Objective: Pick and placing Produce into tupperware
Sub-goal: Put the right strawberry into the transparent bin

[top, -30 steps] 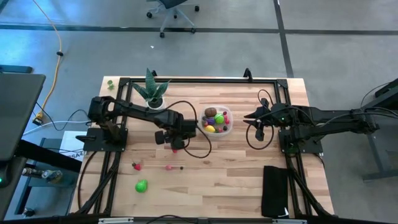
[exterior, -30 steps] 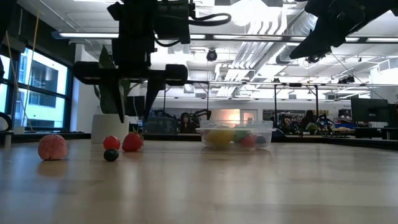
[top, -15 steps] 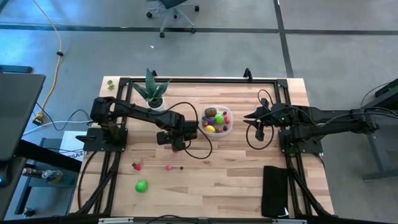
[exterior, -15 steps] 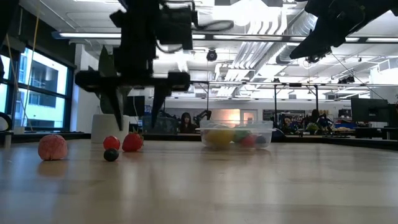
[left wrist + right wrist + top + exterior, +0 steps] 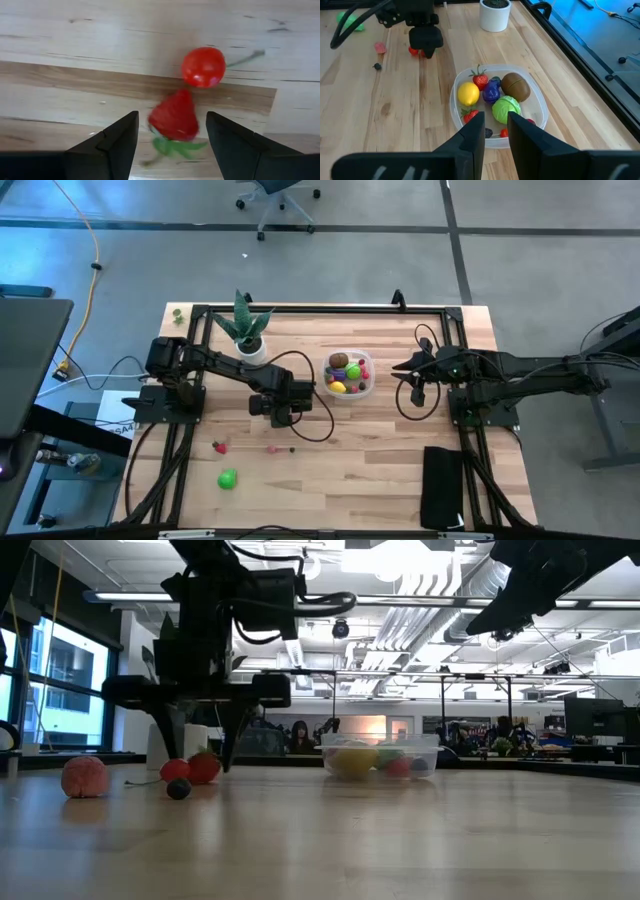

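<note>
Now the left gripper (image 5: 170,137) is hanging open just above the table (image 5: 400,470), its fingers (image 5: 112,142) straddling a red strawberry (image 5: 174,117) with a red tomato (image 5: 203,67) just beyond it. Beside it, the tupperware (image 5: 348,373) is sitting near the table's middle, holding a lemon (image 5: 468,93), a purple fruit (image 5: 491,90), a kiwi (image 5: 515,86) and a green ball (image 5: 506,108). Off to the side, the right gripper (image 5: 496,132) is hovering nearly closed over the tupperware's rim.
</note>
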